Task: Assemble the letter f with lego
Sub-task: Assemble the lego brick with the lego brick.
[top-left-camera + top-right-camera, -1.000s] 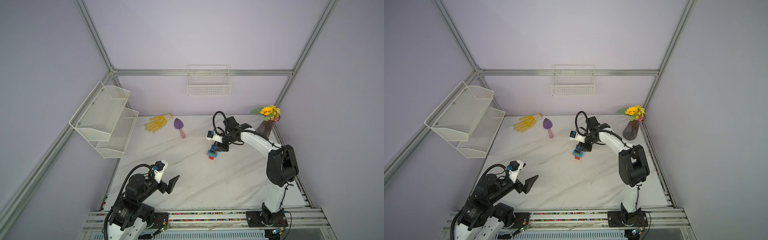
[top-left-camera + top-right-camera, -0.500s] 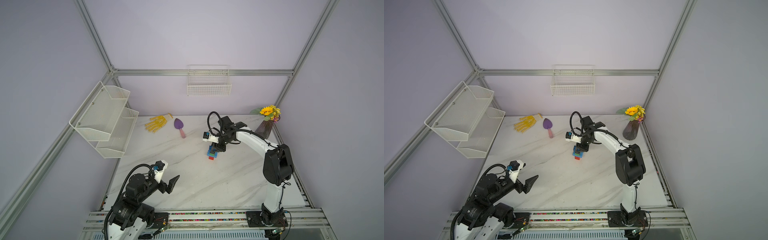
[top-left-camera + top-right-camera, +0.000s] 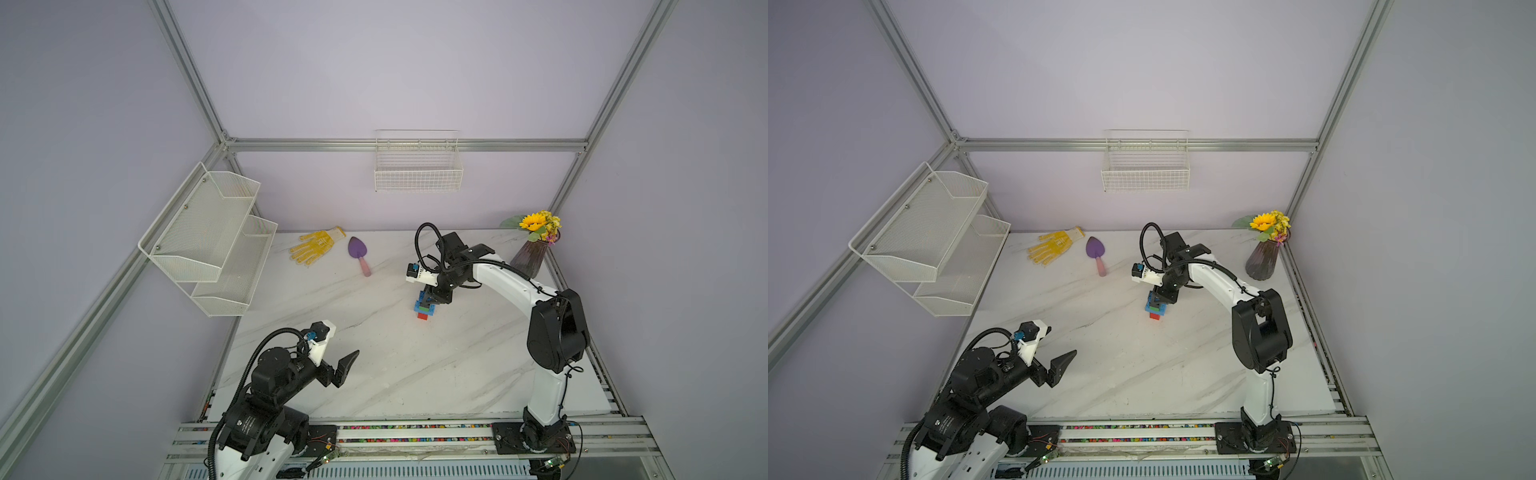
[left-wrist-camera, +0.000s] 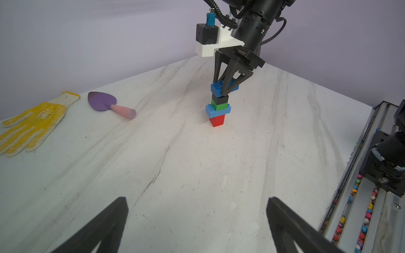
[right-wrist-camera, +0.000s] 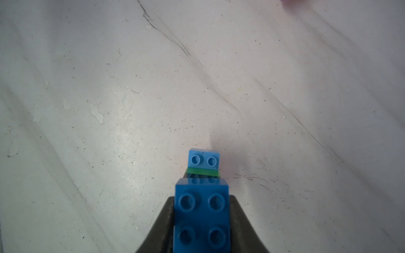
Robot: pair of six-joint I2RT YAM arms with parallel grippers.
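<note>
In the right wrist view the right gripper (image 5: 202, 219) has its fingers (image 5: 163, 223) clamped on both long sides of the top blue brick (image 5: 202, 216), whose near end is cut off by the frame edge. Beyond it only slivers of the black and green bricks (image 5: 202, 172) and the studded end of the lower blue brick (image 5: 203, 161) show, and the rest of the lego is hidden. The left wrist view gives the whole letter f (image 4: 219, 105), upright on the marble table (image 4: 197, 164). From the bottom it runs red brick (image 4: 218, 121), lower blue brick, green brick, black brick (image 4: 221, 99) and top blue brick, this last partly behind a finger. In both top views the stack is small and half covered by the right wrist. The left gripper (image 4: 197, 200) hangs over the front left of the table, fingers wide apart with nothing between them and cut off by the frame edge in its own view. Bare marble lies all round the stack. The yellow glove (image 3: 316, 248) and purple trowel (image 3: 358, 254) lie well apart from it near the back edge, the vase (image 3: 528, 259) stands in the back right corner, and a rail (image 3: 415, 432) runs along the front edge.
</note>
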